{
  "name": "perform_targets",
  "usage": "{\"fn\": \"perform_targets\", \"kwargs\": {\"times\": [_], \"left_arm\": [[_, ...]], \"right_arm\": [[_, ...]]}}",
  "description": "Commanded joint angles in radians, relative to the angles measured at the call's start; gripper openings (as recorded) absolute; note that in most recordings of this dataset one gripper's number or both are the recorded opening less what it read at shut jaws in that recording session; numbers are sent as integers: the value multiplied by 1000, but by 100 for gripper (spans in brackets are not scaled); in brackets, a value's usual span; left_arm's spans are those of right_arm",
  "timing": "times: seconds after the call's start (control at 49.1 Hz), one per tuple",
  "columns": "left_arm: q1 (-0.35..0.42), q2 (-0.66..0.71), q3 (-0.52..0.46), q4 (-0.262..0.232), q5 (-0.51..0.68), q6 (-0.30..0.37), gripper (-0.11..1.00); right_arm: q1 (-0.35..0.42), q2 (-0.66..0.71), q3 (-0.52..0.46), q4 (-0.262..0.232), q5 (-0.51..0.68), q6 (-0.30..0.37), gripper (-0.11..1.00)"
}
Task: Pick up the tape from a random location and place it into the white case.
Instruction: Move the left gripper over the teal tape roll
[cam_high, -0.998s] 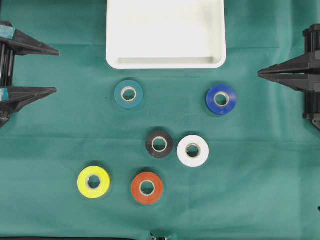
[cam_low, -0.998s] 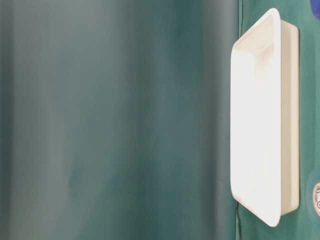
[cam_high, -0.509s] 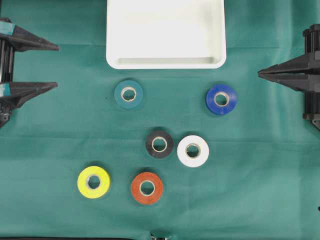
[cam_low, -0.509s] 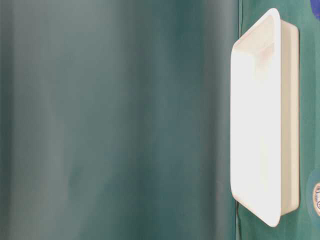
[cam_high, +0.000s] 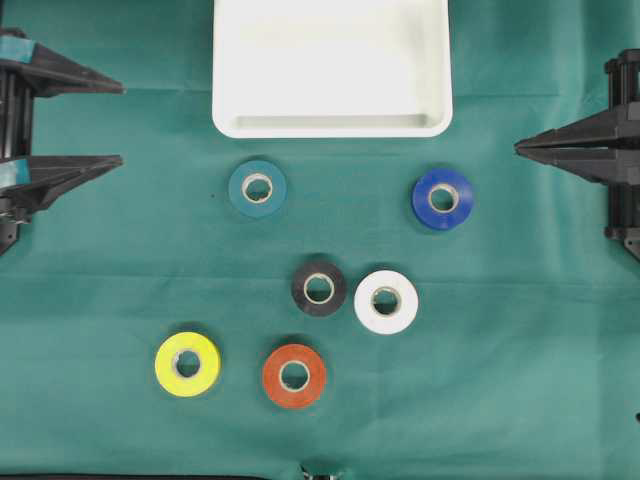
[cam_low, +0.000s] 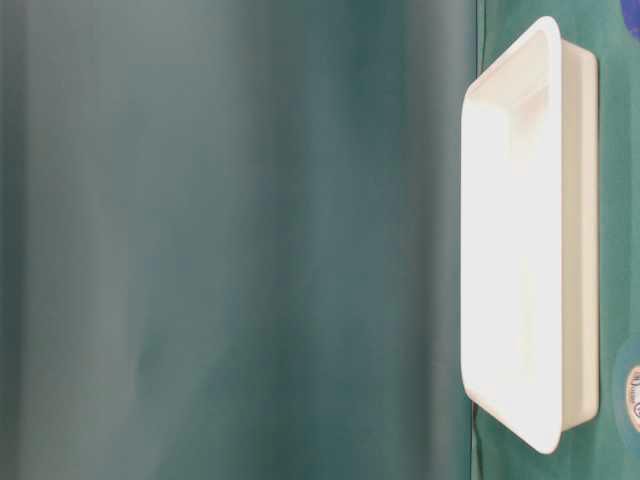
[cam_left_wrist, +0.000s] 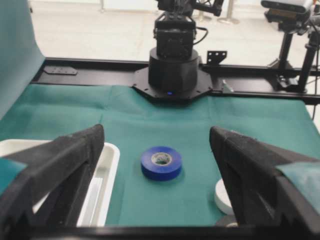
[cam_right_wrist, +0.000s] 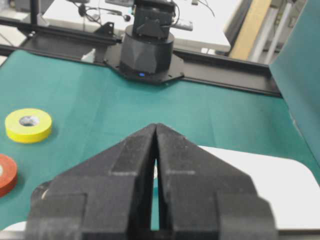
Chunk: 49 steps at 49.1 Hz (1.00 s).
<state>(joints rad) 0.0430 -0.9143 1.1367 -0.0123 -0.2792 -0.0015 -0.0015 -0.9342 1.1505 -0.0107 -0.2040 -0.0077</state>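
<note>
Sitting loose on the green table, six tape rolls are spread below the white case, none inside it: teal tape, blue tape, black tape just beside white tape, yellow tape, orange tape. White case lies at far middle edge of overhead view; table-level view shows its rim side-on.

All rolls are well apart from both sets of fingers. Left gripper is at left edge, nearest roll is teal, to its right. In the left wrist view blue tape shows between its fingers, well beyond them. Right gripper is at right edge, blue roll nearest, left and slightly nearer.

Versus earlier frames: left fingers shifted a bit farther up the overhead view and slightly right; rolls, case, right arm unchanged.

Left fingers spread wide, holding nothing, touching nothing. Right fingers pressed together, nothing between them.
</note>
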Motion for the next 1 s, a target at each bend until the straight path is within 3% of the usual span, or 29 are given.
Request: {"fn": "perform_targets", "kwargs": {"times": [0.0, 0.529, 0.977], "left_arm": [[0, 61, -46, -2, -21, -2, 99], [-20, 405, -270, -2, -54, 8, 99], [-20, 428, -295, -2, -35, 0, 99]], "right_arm": [[-2, 8, -26, -2, -5, 0, 0], [-6, 9, -25, -3, 0, 0, 0], [-6, 14, -25, -3, 14, 0, 0]]}}
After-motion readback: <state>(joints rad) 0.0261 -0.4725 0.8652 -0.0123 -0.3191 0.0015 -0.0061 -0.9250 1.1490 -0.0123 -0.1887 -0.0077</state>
